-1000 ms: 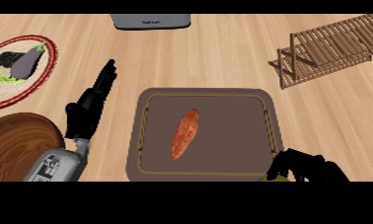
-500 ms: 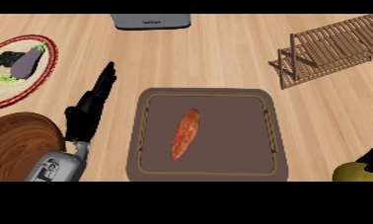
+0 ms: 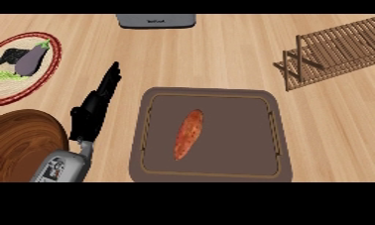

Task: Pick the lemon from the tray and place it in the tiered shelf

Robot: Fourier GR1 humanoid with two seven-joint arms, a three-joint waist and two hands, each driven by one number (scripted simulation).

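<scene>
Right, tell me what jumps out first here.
A dark tray sits at centre front, with one orange sweet potato lying on it. The left hand rests open just left of the tray. A slatted wooden shelf stands at the far right.

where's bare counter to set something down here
Bare wood lies between the grey appliance, the dark brown tray and the slatted wooden shelf. It is crowded at left: red-rimmed plate, round wooden board, left hand.

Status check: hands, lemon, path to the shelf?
Left hand open, resting left of tray. Right hand out of view. No lemon visible; only sweet potato on tray. Tiered shelf unobstructed.
</scene>
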